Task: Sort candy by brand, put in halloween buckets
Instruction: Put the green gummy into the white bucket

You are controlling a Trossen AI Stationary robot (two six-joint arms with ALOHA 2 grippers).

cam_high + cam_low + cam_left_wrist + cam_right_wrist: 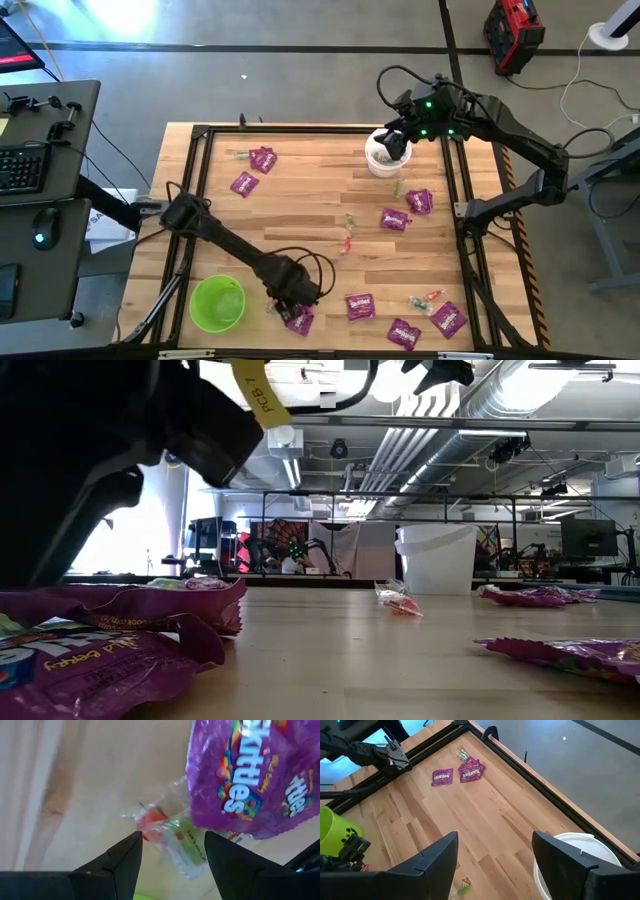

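The left tool (290, 305) is lowered to the wooden butcher-block table (310, 215) near its front edge, just beside the lime green round plastic bucket (217, 303). Its two dark fingers (125, 857) are seen parted in the left wrist view, and nothing is gripped between them. Below the gap lie small clear-wrapped sweets in red and green (167, 835), touching the edge of a flat purple packet with white Skittles print (250, 775), which partly overlaps them.

The right tool (392, 143) is held above the white round plastic bucket (384, 158) at the far right of the table. Its fingers are spread wide and are empty; the bucket's rim (580, 852) is seen beside one finger in the right wrist view.

More purple packets are scattered over the table: two near the far left (254, 170), two right of the middle (407, 209), and several along the front edge (403, 318). Small wrapped sweets (348, 232) lie near the middle, and more (426, 298) among the front packets.
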